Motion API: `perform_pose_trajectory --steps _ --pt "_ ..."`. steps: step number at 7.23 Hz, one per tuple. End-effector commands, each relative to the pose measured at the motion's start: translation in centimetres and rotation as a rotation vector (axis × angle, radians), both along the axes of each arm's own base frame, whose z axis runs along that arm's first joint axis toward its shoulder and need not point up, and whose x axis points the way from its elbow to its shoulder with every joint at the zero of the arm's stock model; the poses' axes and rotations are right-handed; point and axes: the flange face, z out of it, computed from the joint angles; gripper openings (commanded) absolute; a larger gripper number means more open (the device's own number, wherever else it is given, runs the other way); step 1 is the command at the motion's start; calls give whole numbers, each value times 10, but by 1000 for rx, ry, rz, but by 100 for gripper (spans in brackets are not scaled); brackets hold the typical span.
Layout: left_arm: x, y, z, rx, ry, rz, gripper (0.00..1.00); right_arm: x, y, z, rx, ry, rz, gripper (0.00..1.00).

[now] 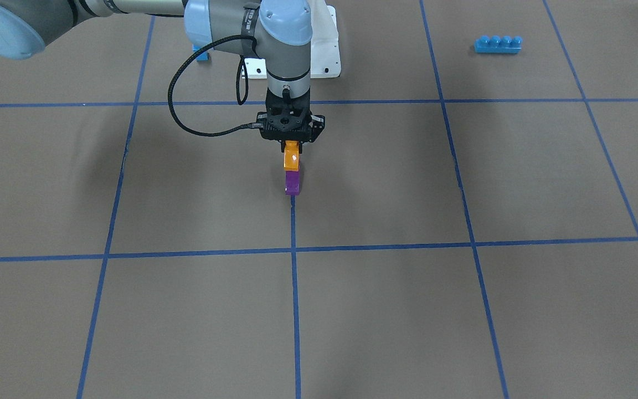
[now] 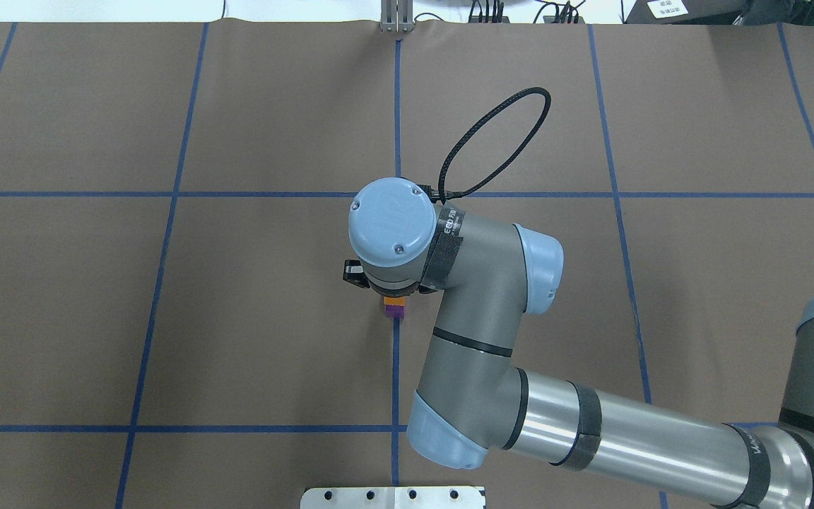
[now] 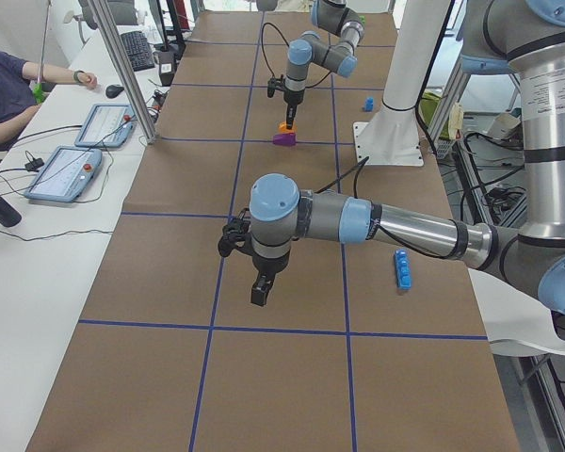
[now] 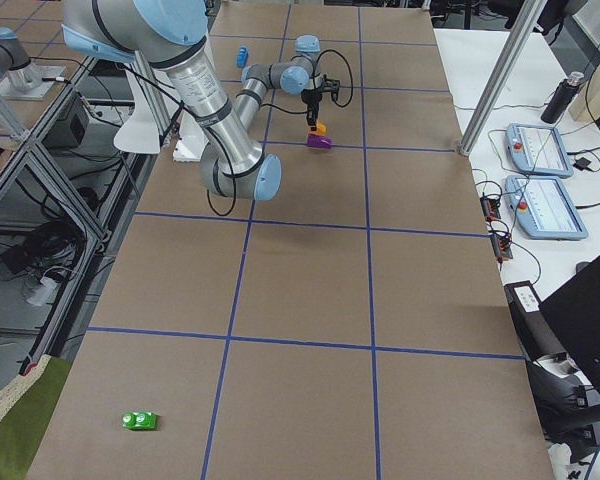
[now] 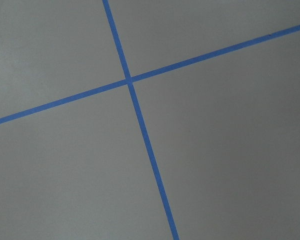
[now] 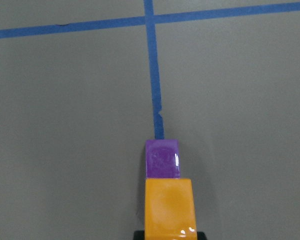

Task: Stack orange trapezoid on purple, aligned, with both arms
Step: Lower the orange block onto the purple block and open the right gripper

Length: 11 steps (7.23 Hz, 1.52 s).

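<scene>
One brown table (image 1: 463, 310), gridded with blue tape, carries everything. Two grey arms reach over it: the right arm (image 2: 591, 424) bends in to the table's middle, and the left arm (image 3: 395, 226) stretches over bare paper, well apart from the blocks. A white base pedestal (image 1: 327, 50) stands behind the right wrist. A long blue four-stud brick (image 1: 498, 44) lies far off on the robot's left side, and a green block (image 4: 139, 421) lies near the far right end.

The right gripper (image 1: 292, 143) points straight down, its fingers closed on the orange trapezoid (image 1: 291, 159). That block hangs directly over the purple block (image 1: 292, 183), which rests on a tape line. Their edges look to meet, but whether they are pressed together I cannot tell.

The left gripper (image 3: 260, 294) also points down; how far open its fingers are, I cannot tell. A small blue block (image 1: 202, 55) peeks out beside the pedestal.
</scene>
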Motion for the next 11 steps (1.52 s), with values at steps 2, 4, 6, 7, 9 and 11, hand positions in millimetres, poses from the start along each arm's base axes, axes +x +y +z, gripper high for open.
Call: perform_pose_trajectory --steps 2,4,6,7,9,11 --pt "0 0 1 -2 -1 0 100 -3 1 5 -4 10 -1 0" --pt "0 0 1 -2 -1 0 100 -8 4 9 0 20 -3 0" --pt "0 -1 2 -3 -1 1 100 -10 2 9 9 20 2 0" --pt "0 -1 2 -3 -1 0 100 -12 2 11 14 25 -8 0" --pt "0 -1 3 -7 -1 0 100 -14 4 14 33 34 -27 0" --pt "1 -1 4 -8 -1 1 100 -20 7 17 54 33 -32 0"
